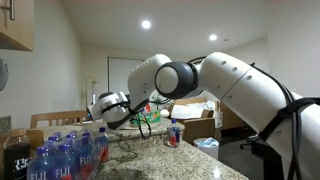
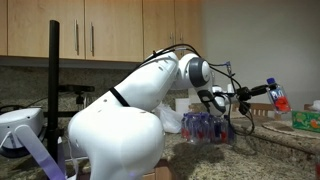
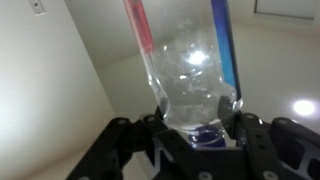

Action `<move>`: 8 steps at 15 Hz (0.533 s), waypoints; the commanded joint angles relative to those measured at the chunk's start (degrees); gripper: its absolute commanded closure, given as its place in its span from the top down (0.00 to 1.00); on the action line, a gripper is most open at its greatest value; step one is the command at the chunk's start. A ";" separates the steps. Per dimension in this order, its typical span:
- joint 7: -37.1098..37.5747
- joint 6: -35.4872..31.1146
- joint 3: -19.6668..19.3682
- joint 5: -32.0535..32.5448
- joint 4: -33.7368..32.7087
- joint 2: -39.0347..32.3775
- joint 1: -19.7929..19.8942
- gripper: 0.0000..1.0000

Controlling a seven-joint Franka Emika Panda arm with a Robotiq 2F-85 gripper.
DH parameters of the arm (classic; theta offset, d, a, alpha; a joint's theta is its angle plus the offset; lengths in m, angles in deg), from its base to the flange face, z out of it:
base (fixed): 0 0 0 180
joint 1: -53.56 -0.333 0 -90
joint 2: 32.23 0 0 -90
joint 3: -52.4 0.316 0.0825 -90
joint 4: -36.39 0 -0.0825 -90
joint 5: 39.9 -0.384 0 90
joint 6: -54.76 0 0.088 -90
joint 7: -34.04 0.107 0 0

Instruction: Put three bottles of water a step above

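The arm (image 2: 120, 115) has big white rounded shells and dark grey joint rings; thin black cables (image 1: 143, 122) run along it. In the wrist view, the black gripper (image 3: 200, 128) sits at six o'clock.

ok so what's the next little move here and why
Probably lower the gripper toward the raised granite ledge before letting go. Its jaws are shut on one water bottle, which hangs tilted in the air past the pack of bottles, so releasing now would likely drop it.
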 commanded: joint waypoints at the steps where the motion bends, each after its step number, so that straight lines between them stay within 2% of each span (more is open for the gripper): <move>1: -6.12 -10.09 2.31 -1.21 -1.92 -0.82 2.46 0.28; 3: -8.17 -15.96 2.89 -2.82 -2.32 -1.20 3.72 0.28; 8: -7.75 -22.48 2.41 -7.20 -1.53 -0.52 4.91 0.28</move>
